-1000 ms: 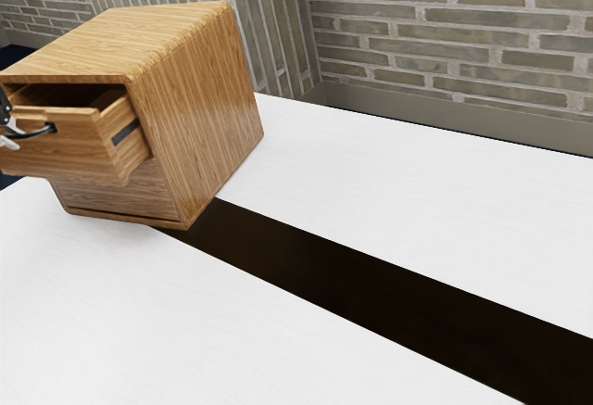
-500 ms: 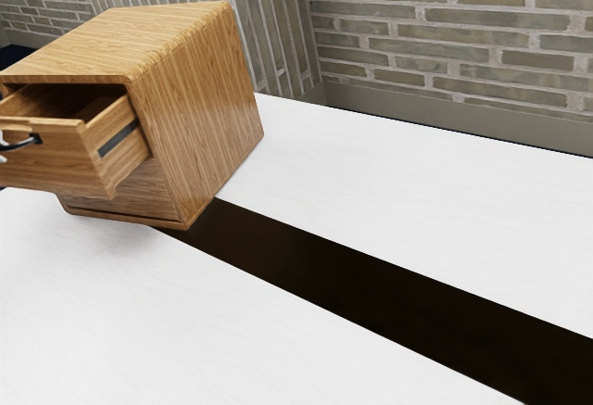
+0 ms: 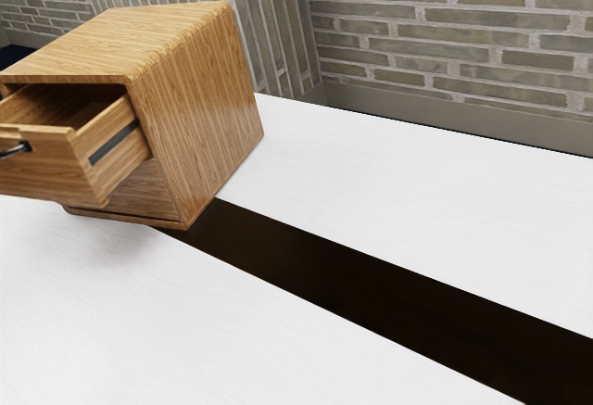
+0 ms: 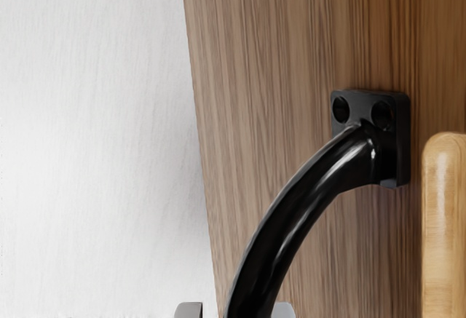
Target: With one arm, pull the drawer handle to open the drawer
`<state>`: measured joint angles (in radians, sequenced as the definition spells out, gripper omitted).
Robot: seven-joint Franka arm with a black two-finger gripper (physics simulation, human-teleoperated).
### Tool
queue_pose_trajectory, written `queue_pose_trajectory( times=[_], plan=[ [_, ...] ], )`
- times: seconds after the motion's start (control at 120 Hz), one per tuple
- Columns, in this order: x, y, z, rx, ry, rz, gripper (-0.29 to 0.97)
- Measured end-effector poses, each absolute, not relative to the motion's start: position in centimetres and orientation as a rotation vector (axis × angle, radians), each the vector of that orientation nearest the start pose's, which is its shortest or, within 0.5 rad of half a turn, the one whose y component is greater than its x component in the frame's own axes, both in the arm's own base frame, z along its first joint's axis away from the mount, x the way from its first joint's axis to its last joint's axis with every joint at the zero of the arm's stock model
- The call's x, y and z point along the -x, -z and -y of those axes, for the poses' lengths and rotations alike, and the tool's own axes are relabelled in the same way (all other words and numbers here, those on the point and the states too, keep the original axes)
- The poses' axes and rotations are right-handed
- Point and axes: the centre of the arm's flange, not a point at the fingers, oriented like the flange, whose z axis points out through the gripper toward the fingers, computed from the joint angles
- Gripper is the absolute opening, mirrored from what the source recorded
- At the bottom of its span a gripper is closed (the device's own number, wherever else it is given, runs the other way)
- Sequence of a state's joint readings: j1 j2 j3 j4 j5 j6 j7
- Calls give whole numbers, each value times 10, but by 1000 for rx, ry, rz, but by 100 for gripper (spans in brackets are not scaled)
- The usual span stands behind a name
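- Fingers point(image 4: 188, 309) narrow, a grey tip on each side of the drawer handle point(image 4: 313, 194), clamped on its black bar near mid-arc.
- Upper drawer point(image 3: 69, 145) of the wooden cabinet point(image 3: 185, 81) drawn well out, open box and dark side rail showing; handle on its front, at the exterior view's left edge.
- Cabinet toward the counter's point(image 3: 398, 183) far corner on the exterior view's left, one base corner touching the dark strip point(image 3: 371, 284) that crosses the counter.
- Handling, as a judgement: rigid, glossy bar, probably slippery under a loose grip; square screw plate point(image 4: 371, 132) fixing it firmly to the drawer front; drawer likely light, running on its rails.
- Best hold: middle of the bar, squarely across it; pull straight along the rails, without twisting, to avoid jamming the drawer or dragging the cabinet.
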<state>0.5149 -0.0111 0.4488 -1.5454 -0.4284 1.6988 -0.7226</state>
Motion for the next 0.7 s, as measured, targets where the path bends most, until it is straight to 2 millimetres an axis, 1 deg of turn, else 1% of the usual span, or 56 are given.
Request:
queue_pose_trajectory(
  times=[0.125,0.275,0.4,0.517,0.7],
  plan=[
    [-346,-663,-441,-1796,-281,-2031,1],
    [-323,-664,-449,-1780,-282,-2037,1],
    [-311,-666,-449,-1785,-273,-2019,1],
    [-298,-663,-448,-1788,-254,-2006,1],
    [-281,-668,-448,-1794,-245,-1985,-1]
  ],
)
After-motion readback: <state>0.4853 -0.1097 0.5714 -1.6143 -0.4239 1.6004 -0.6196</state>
